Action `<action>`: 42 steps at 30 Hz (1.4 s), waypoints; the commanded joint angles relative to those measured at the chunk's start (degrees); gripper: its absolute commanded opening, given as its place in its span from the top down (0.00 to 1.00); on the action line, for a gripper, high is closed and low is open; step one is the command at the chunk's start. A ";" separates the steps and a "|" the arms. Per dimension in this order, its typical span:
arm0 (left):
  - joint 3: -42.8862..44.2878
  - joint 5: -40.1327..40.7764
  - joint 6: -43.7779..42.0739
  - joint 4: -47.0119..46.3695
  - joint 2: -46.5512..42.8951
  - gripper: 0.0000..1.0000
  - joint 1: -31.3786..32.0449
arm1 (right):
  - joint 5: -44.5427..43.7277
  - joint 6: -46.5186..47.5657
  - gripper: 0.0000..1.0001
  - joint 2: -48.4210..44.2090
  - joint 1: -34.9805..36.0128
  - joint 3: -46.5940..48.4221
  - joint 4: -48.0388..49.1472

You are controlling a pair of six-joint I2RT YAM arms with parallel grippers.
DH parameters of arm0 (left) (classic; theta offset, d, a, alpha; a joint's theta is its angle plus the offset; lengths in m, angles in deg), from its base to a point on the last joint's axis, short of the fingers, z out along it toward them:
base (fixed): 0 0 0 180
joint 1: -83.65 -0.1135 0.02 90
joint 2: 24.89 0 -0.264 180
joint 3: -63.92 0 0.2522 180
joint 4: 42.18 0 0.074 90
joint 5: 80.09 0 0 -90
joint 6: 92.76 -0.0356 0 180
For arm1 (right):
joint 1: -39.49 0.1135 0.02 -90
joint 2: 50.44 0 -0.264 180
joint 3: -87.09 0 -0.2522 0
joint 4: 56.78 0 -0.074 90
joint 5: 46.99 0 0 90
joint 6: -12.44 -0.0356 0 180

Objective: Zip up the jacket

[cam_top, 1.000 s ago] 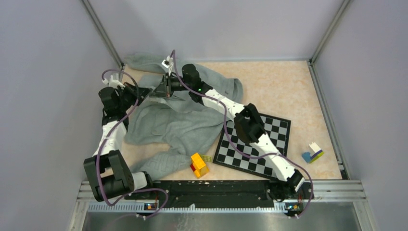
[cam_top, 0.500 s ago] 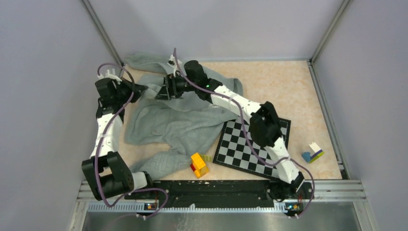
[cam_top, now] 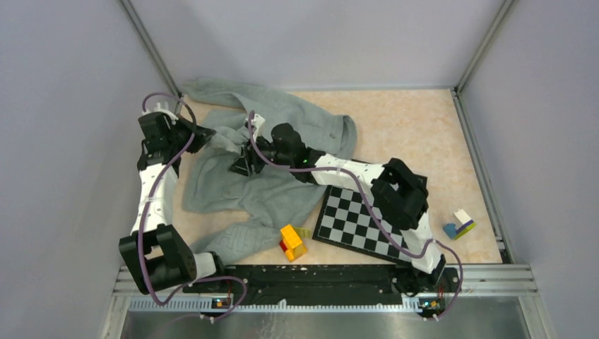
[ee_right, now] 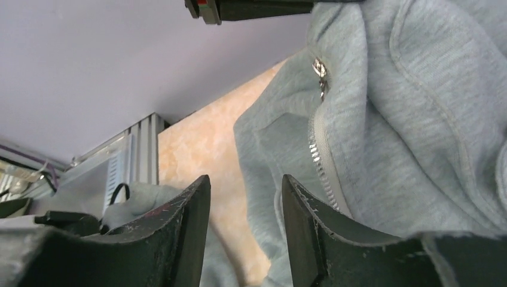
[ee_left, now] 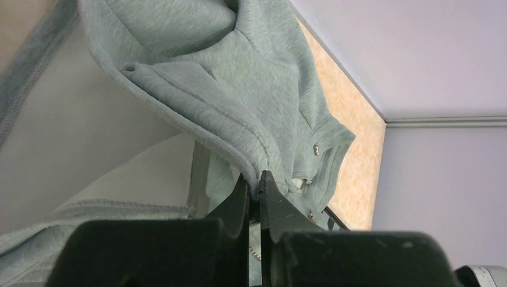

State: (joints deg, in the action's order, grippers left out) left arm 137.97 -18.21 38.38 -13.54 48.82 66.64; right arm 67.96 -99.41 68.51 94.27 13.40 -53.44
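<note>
We find the jacket (cam_top: 272,191) rumpled across the left half of the tabletop (cam_top: 417,134), with one part reaching the upper left of the overhead frame. The left pincer (ee_left: 256,182) is clamped on a folded, stitched edge of the jacket, its fingers pressed together over the fleece. The right pincer (ee_right: 245,185) stands with fingers parted and grips nothing, just beside the zipper (ee_right: 323,155), which is topped by a metal pull (ee_right: 320,67). A chessboard (cam_top: 367,219) lies just right of the jacket. A yellow-and-red block (cam_top: 292,241) sits at its lower edge.
</note>
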 commanded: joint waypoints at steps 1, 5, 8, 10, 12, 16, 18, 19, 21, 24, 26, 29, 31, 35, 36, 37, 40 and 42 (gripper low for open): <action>3.72 -0.60 0.01 0.42 0.22 1.00 0.05 | -3.33 3.06 0.56 3.41 0.60 1.77 16.13; 5.28 -0.39 -0.75 2.71 0.71 1.00 0.05 | -7.22 3.82 0.59 9.49 0.59 7.07 17.15; 6.65 -0.31 -1.85 4.33 0.97 1.00 0.05 | -8.41 6.09 0.62 13.03 0.65 9.31 19.71; 7.21 -0.28 -2.00 5.33 1.02 1.00 0.05 | -10.29 7.24 0.63 14.34 0.61 9.68 21.64; 7.21 -0.30 -1.67 5.41 0.96 1.00 0.05 | -10.89 7.55 0.64 15.58 0.60 10.61 22.76; 7.18 -0.59 -1.32 5.49 1.43 1.00 -0.04 | -9.79 7.40 0.65 17.72 0.59 13.00 22.73; 7.15 -1.67 -0.84 5.71 2.08 1.00 -0.04 | -8.83 7.28 0.68 18.50 0.68 13.32 23.64; 7.16 -2.20 -0.64 5.96 2.34 1.00 -0.04 | -8.83 7.39 0.70 18.88 0.74 13.68 23.45; 7.16 -2.67 -0.48 6.26 2.44 1.00 -0.04 | -9.26 7.56 0.71 19.51 0.77 14.52 22.81; 6.95 -1.65 -0.86 6.47 2.04 1.00 -0.12 | -9.27 7.27 0.70 20.12 0.87 15.01 23.37; 6.77 -1.33 -0.77 6.41 1.78 1.00 -0.12 | -9.01 7.43 0.70 20.61 0.92 15.73 23.38; 6.66 -1.54 -0.44 6.22 1.98 1.00 -0.12 | -8.94 7.51 0.70 21.30 1.02 16.65 24.00; 6.54 -1.32 -0.47 6.31 2.09 1.00 -0.12 | -7.74 6.93 0.73 21.72 1.10 17.14 25.24; 6.42 -1.17 -0.44 6.28 2.32 1.00 -0.12 | -6.55 6.58 0.73 22.42 1.37 18.62 25.77; 6.47 -1.11 -0.38 6.30 2.42 1.00 -0.12 | -6.49 6.49 0.72 22.65 1.39 18.85 25.99; 6.50 -1.07 -0.44 6.24 2.44 1.00 -0.12 | -6.60 6.36 0.72 22.97 1.44 19.31 25.81; 6.63 -0.93 -0.48 6.29 2.39 1.00 -0.12 | -7.21 6.14 0.75 24.49 1.47 22.38 23.05; 6.78 -0.29 -0.75 6.39 2.20 1.00 -0.12 | -7.81 5.91 0.82 24.78 1.47 23.76 21.30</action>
State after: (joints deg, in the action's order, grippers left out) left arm 142.56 -18.52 37.77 -6.87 51.54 66.57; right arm 60.66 -93.29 92.71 94.95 32.35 -32.63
